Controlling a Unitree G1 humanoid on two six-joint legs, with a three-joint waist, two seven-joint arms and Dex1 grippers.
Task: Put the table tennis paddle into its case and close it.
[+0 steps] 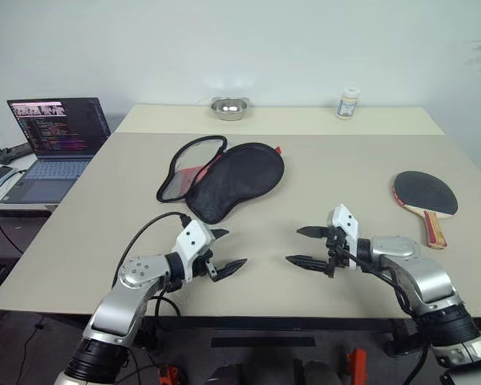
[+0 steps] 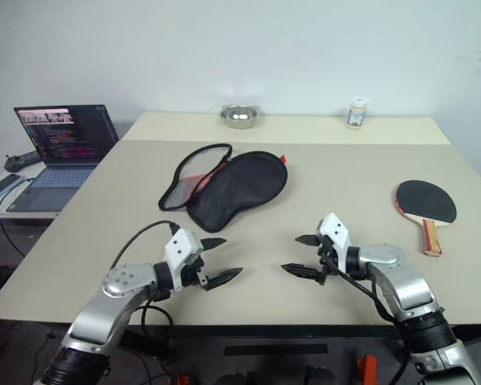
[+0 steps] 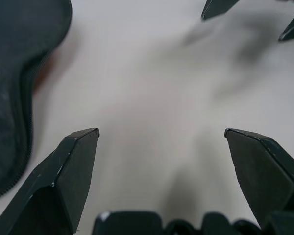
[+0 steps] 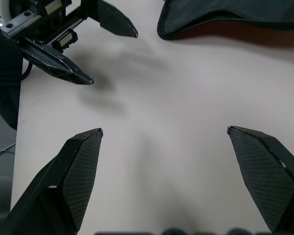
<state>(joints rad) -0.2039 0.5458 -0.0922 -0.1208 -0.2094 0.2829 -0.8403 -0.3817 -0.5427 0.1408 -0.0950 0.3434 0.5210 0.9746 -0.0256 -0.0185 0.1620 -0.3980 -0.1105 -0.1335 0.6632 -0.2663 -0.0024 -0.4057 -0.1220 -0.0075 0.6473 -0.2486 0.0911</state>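
The two eye views look forward and down from the robot's head over the table (image 1: 321, 172), side by side and nearly alike; both take in the case (image 1: 228, 178) at 11 o'clock and the table tennis paddle (image 1: 425, 195) at 2 o'clock. Each wrist view sits low and close above the tabletop, looking along its fingers toward the other gripper, sharing the case's edge (image 4: 225, 17).

Case (image 1: 232, 178): we find it on the table (image 1: 329, 172), 11 o'clock from centre.
Paddle (image 1: 425, 195): 3 o'clock, well apart from case.
Bowl (image 1: 229, 107), bottle (image 1: 349, 103): 12 o'clock, far edge.
Laptop (image 1: 56, 140): 9 o'clock, beside the table.
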